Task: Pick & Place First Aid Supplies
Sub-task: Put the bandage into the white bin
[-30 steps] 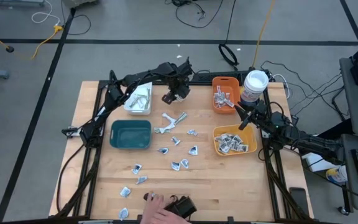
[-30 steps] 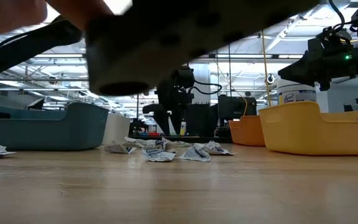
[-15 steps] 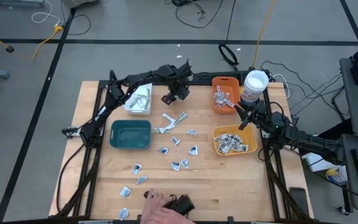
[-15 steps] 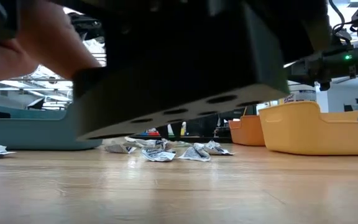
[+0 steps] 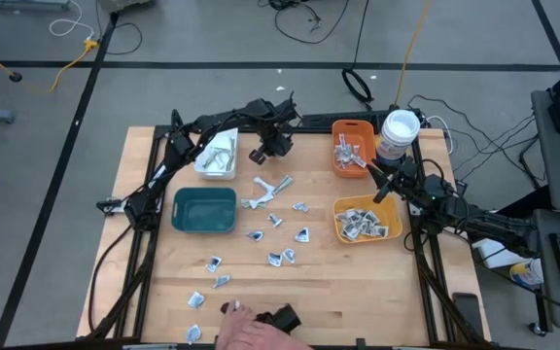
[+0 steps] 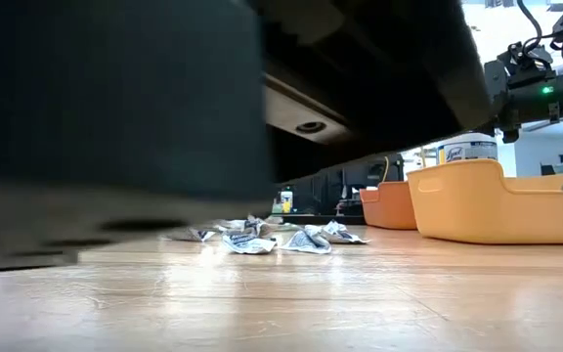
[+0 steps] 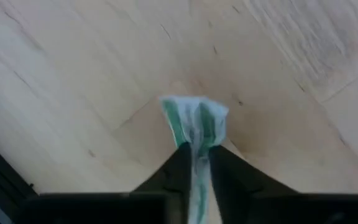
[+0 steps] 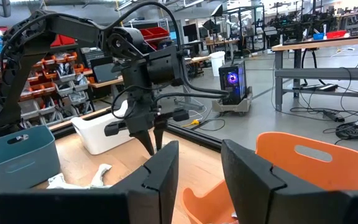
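Pale wooden table (image 5: 154, 282) — smooth, grained — under crinkled paper packets (image 5: 276, 221) and glossy plastic bins (image 5: 204, 210).

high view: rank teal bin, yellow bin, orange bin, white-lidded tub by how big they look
1. teal bin and yellow bin: look about alike, so no ranking between them
2. orange bin
3. white-lidded tub: smallest

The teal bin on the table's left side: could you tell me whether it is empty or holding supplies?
Empty. From above, the teal bin shows only its bare dark floor, with no packets inside.
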`<action>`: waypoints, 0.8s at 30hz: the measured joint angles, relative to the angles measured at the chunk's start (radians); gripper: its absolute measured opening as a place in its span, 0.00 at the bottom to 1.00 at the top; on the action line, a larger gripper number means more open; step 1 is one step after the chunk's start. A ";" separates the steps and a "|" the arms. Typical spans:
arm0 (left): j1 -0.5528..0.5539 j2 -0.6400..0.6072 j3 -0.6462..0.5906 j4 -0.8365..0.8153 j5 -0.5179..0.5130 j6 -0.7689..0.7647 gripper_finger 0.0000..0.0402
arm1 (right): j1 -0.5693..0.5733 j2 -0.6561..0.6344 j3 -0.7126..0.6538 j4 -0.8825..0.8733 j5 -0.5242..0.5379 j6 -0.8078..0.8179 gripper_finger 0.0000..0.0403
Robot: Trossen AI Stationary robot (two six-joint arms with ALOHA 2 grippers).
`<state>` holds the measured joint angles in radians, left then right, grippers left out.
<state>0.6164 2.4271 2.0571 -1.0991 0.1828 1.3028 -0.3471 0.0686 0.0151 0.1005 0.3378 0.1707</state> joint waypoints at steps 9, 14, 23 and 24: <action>-0.017 -0.003 0.000 0.002 -0.081 -0.111 0.02 | 0.000 0.000 0.000 0.000 0.000 0.000 0.29; -0.020 -0.034 -0.003 -0.006 -0.088 -0.292 0.01 | 0.000 0.000 0.000 0.000 0.000 0.000 0.29; -0.029 -0.130 -0.002 -0.010 -0.107 -0.882 0.00 | 0.000 0.000 0.000 0.000 0.000 0.000 0.29; -0.029 -0.142 -0.002 -0.014 -0.111 -0.960 0.00 | 0.000 0.000 0.000 0.000 0.000 0.000 0.29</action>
<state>0.5870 2.2850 2.0549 -1.1134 0.0721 0.3424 -0.3473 0.0685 0.0147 0.1005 0.3378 0.1707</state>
